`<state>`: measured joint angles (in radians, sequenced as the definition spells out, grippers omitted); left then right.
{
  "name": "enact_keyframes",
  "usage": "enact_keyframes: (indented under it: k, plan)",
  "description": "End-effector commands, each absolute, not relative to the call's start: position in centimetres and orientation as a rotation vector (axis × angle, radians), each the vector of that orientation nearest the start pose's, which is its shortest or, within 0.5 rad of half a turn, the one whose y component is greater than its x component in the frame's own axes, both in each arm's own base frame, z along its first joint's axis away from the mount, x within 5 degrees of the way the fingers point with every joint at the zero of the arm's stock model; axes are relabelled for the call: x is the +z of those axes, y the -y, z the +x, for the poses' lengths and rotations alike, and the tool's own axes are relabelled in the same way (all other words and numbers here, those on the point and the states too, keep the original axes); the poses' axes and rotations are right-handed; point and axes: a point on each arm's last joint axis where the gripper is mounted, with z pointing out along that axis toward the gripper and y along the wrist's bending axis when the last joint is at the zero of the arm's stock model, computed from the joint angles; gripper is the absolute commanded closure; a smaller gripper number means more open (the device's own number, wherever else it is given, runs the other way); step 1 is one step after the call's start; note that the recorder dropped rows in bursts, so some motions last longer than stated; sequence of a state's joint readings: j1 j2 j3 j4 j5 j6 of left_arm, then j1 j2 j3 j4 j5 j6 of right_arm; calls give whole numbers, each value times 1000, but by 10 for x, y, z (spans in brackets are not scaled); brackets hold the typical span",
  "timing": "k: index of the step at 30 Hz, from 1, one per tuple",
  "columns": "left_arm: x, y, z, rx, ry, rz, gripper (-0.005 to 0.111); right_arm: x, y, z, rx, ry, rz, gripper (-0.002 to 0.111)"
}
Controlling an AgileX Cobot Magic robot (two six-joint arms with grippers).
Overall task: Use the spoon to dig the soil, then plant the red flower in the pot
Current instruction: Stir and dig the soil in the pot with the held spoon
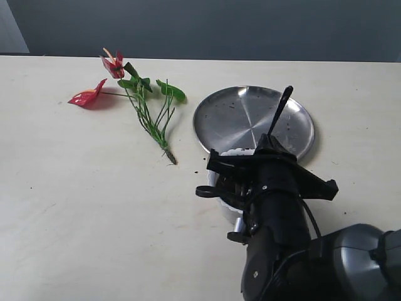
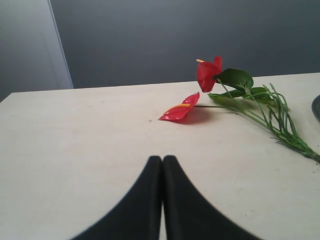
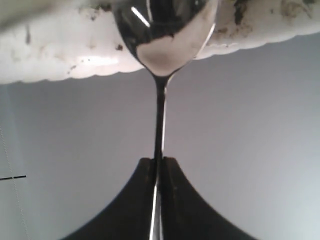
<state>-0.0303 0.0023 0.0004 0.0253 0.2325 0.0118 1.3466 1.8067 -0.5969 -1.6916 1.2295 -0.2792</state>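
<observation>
Right wrist view: right tool (image 3: 159, 167) clamped on spoon (image 3: 161, 75), bowl against soil-flecked pot (image 3: 65, 55) rim.

Pale cream tabletop (image 1: 75, 207), smooth and matte, filled nearly the whole exterior view, faintly scuffed and streaked toward 7 o'clock. Ended at a straight far edge toward 12 o'clock. Behind it, a plain slate-grey wall (image 1: 250, 28), unbroken and dim. At 10 o'clock, a lighter whitish panel (image 1: 11, 25) stood slanted against the grey. Lit softly and evenly, with short blurred shadows on the surface. In the left wrist view, same grey wall (image 2: 165, 35), same pale panel (image 2: 30, 45).
</observation>
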Motion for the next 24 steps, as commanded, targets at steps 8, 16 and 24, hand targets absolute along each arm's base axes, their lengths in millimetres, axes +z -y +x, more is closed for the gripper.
enact_keyframes:
  k: [8, 16, 24]
  plan:
    - [192, 1, 56, 10, -1714, 55, 106, 157, -227, 139, -1803, -230, -2351, 109]
    - [192, 1, 56, 10, -1714, 55, 106, 156, -227, 138, -1803, -237, -2358, 109]
    - [192, 1, 55, 10, -1716, 55, 106, 146, -227, 139, -1812, -217, -2400, 109]
